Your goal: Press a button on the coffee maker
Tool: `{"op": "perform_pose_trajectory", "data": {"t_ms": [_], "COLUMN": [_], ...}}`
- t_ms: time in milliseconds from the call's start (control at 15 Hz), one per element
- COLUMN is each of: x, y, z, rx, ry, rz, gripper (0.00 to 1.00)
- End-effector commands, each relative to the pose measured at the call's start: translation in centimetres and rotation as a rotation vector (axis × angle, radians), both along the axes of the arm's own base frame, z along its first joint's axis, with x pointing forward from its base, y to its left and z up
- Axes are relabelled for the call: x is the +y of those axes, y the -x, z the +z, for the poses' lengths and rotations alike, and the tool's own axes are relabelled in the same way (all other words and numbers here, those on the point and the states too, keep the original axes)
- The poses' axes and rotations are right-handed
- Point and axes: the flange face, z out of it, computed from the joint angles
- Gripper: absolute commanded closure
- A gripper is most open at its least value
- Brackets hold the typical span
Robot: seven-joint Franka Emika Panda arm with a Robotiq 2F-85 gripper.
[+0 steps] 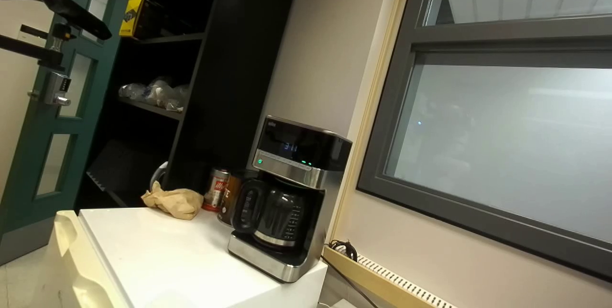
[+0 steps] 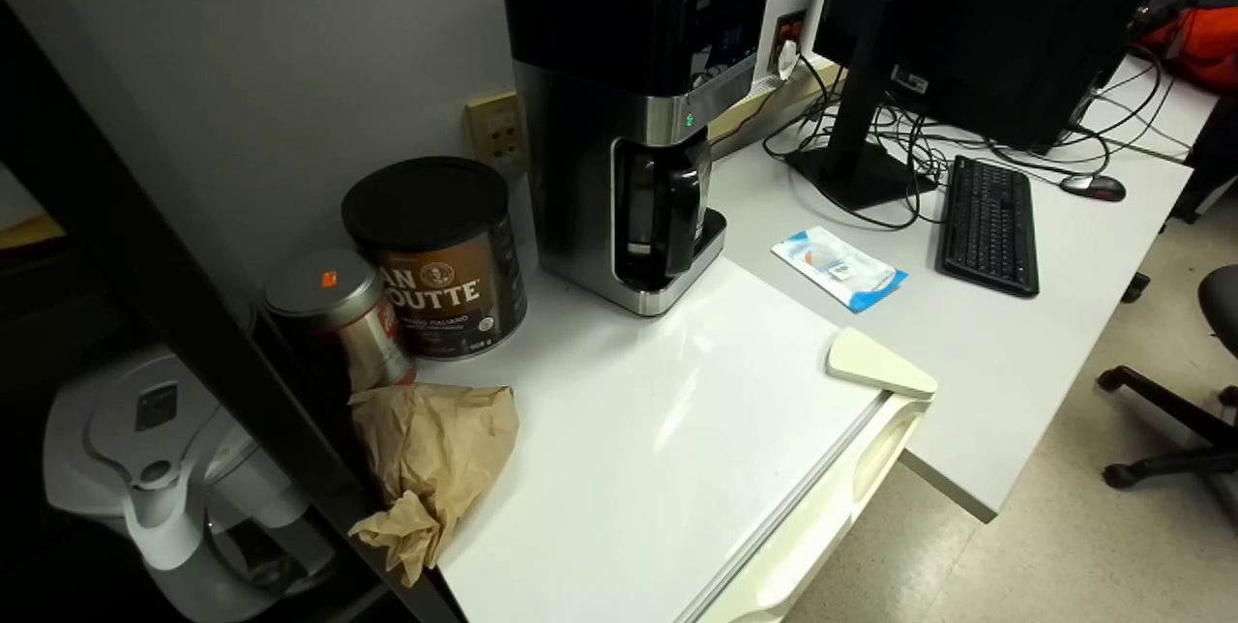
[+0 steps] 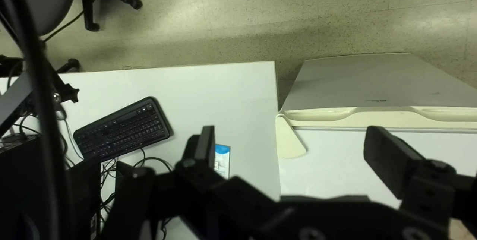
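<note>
In both exterior views, the tall, boxy black-and-silver coffee maker (image 2: 600, 120) is seen, stood upright on a glossy white surface (image 2: 619, 468)! A green light (image 1: 259, 160) is lit on its silver control band (image 1: 287, 168), blue digits (image 1: 290, 147) are shown above, and the dark glass carafe with a black handle (image 1: 282, 214) is seated inside. Near it, in an exterior view, a brown can with a black lid (image 2: 440, 284) is placed; then a smaller silver-and-red can (image 2: 338, 318); then a crumpled brown paper bag (image 2: 440, 459). Over to the wrist view: the black two-fingered gripper (image 3: 290, 135) is spread wide, and nothing is gripped! Framed between its fingers (image 3: 387, 158) are the edge of a plain white desk (image 3: 238, 91), a cream wedge-shaped piece (image 3: 288, 141) and part of the glossy surface. To the left, a black keyboard (image 3: 123, 128) is laid on the desk.
</note>
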Motion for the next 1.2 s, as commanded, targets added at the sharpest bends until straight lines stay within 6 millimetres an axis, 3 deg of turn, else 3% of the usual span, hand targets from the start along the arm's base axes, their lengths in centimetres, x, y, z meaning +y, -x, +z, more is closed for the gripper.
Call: {"op": "perform_pose_trajectory", "data": {"t_ms": [0,600,1133], "x": [-1.4,-6.1,-10.5], "y": [-2.8,-10.3,-15.8], "z": [-2.9,-10.7,-16.0], "rx": [0.019,0.014,-0.077], "ry": [0.058,0.211,0.351], "rz": [0.046,0.238,0.516], "gripper": [0.0,0.0,0.0]}}
